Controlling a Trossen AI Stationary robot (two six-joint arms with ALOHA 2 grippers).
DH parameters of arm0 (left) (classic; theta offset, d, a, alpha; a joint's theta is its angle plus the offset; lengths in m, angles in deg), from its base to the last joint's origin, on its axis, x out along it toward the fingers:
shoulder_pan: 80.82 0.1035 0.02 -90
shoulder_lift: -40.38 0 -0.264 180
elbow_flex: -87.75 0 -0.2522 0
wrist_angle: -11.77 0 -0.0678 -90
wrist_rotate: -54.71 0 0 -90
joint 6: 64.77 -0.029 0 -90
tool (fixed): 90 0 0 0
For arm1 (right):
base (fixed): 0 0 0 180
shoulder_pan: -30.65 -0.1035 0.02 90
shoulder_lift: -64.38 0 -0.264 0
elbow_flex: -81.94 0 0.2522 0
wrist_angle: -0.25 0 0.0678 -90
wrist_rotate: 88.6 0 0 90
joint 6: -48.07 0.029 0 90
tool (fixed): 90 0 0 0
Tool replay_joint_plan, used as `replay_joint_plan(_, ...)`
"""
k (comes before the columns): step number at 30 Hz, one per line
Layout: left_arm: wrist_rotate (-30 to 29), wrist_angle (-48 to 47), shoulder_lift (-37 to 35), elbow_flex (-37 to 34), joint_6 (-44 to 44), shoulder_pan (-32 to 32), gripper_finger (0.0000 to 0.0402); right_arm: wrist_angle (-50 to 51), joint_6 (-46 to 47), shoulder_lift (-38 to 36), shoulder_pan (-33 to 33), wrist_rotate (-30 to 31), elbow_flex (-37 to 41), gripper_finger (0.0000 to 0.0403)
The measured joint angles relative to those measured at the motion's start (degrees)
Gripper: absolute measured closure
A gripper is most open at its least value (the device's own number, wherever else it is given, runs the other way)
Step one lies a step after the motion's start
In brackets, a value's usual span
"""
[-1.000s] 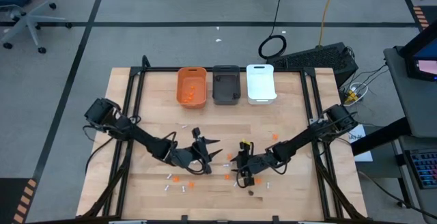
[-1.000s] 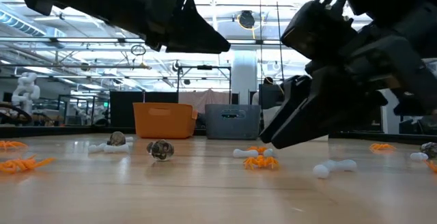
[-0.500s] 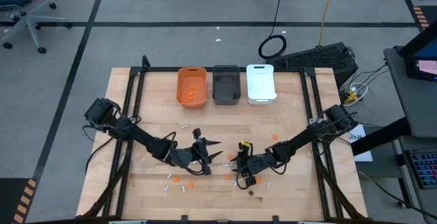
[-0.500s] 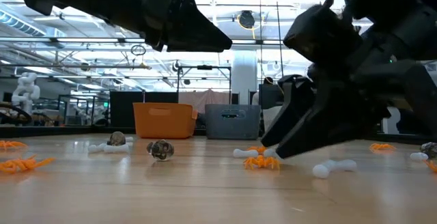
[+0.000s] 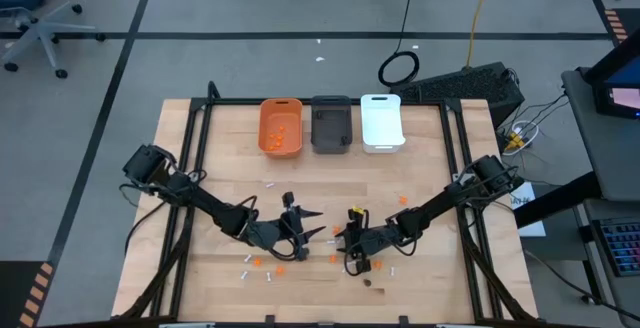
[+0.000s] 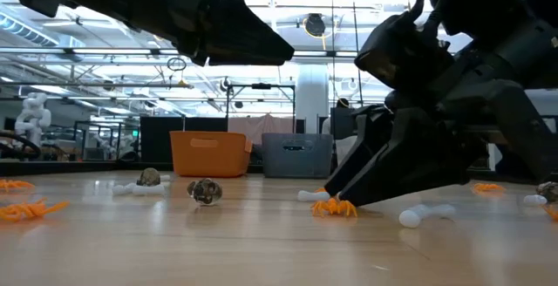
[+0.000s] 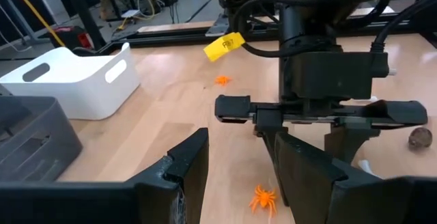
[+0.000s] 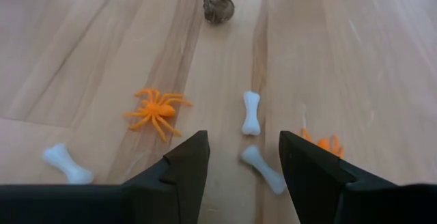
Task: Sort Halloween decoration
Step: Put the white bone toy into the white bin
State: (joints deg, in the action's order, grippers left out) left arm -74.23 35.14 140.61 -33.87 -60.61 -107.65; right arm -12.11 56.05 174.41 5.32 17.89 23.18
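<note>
On the near half of the table (image 5: 200, 268), orange spiders (image 8: 157, 109), white bones (image 8: 251, 112) and dark lumps (image 8: 218, 7) lie scattered. The right gripper (image 5: 352, 253) hangs low over a spider (image 6: 335, 206), jaws parted, empty. The left gripper (image 5: 312, 223) hovers, also parted and empty. Three bins (image 5: 332, 128) stand at the far edge.

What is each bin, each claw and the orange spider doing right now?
orange bin: upright, orange pieces inside.
dark grey bin: upright, contents unclear.
white bin: upright, looks bare inside.
left gripper: open, holding nothing, above the table.
right gripper: open, holding nothing, low over the pieces.
orange spider: lying loose on the table.
</note>
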Motion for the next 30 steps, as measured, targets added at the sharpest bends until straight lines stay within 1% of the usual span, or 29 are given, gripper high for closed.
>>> replay_joint_plan(5,0.00,-0.06,0.00,0.00,0.02,-0.62,0.0234,2.04,0.61,0.02,-0.73,0.28,-0.04,0.0234)
replay_joint_plan(12,0.00,-0.08,0.00,0.00,0.07,-1.31,0.0234,1.59,4.06,0.13,-1.74,0.74,0.05,0.0234)
replay_joint_plan(20,0.00,-0.11,-0.02,0.00,0.04,-1.33,0.0234,-4.88,5.88,0.34,-2.50,-0.41,0.32,0.0234)
replay_joint_plan(22,0.00,-0.11,-0.02,0.00,0.04,-1.35,0.0234,-4.71,5.44,-0.52,-2.68,-1.54,0.36,0.0234)
replay_joint_plan(25,0.00,-0.11,-0.02,0.00,0.04,-1.35,0.0234,-3.86,4.13,-3.00,-3.16,-1.68,0.38,0.0234)
replay_joint_plan(30,-0.09,-0.06,-0.04,0.00,0.07,-1.29,0.0234,-0.31,1.22,-8.20,-4.26,1.04,0.37,0.0234)
